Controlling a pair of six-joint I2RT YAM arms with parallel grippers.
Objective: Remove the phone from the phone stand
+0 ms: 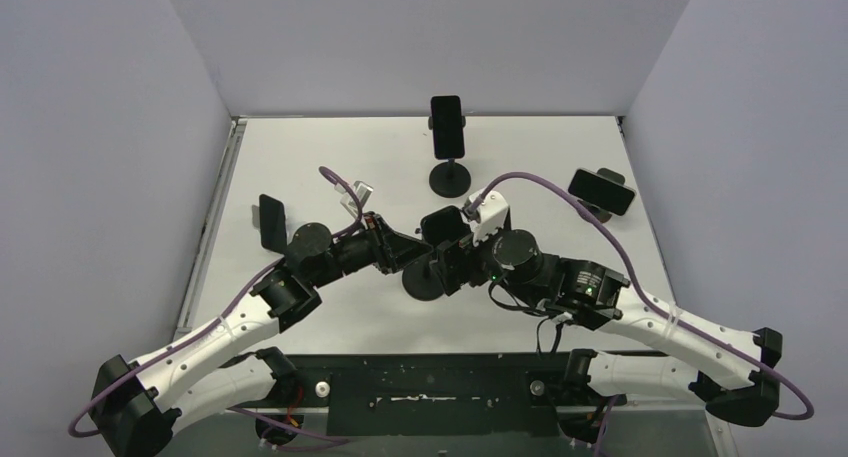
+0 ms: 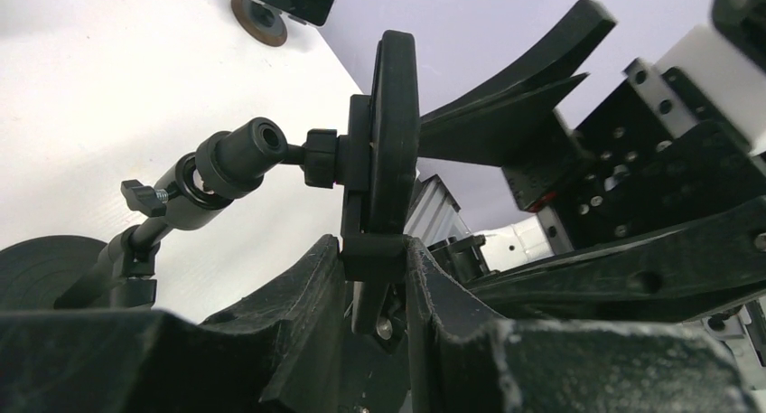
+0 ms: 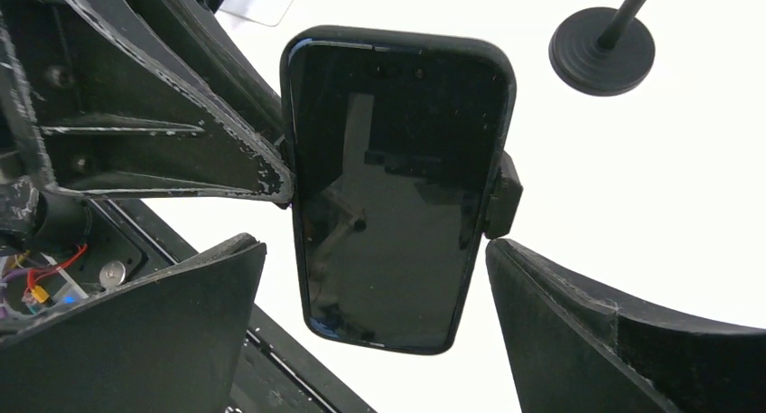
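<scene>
angling inward, left end effector (image 2: 372, 259) pinches the phone stand (image 2: 226, 160), right end effector (image 3: 377, 246) wide around phone (image 3: 397, 142).

Black phone (image 3: 397, 187) in black stand (image 2: 221, 160)

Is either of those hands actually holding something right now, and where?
The left hand pinches the phone stand by a side arm of its clamp. The right hand is open around the phone, gripping nothing.

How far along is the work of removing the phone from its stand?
Done: the left gripper is shut on the phone stand, bracing it. In hand: the open right gripper flanks the phone, not yet closed. Left: grip the phone and pull it free; the phone stand holds it.
</scene>
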